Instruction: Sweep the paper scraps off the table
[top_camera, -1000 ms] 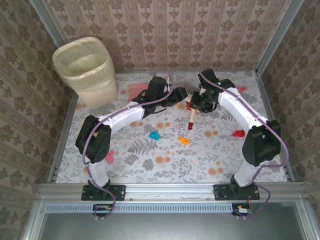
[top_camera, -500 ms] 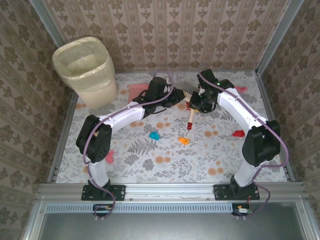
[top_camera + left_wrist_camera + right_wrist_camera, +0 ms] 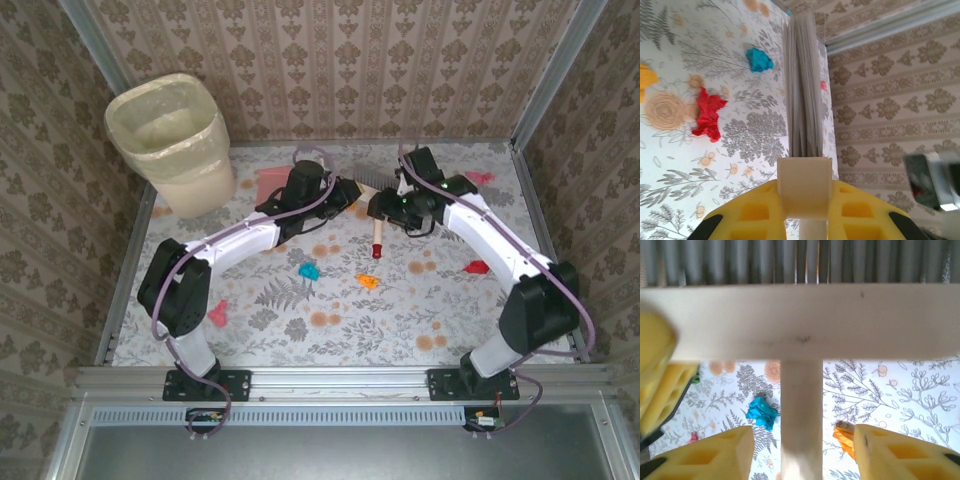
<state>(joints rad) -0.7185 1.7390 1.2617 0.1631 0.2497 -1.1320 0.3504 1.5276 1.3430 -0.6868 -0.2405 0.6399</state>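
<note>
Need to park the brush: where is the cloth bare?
Free: the table's near strip between the arm bases, this side of the blue scrap and orange scrap. Crowded: far middle, where left gripper and right gripper meet at the brush; bin far-left.

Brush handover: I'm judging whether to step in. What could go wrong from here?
1. The right gripper has its jaws open around the handle of the brush, so the left gripper alone clamps it. It might pivot or slip.
2. Both grippers sit close together, so they could bump as they part.
</note>
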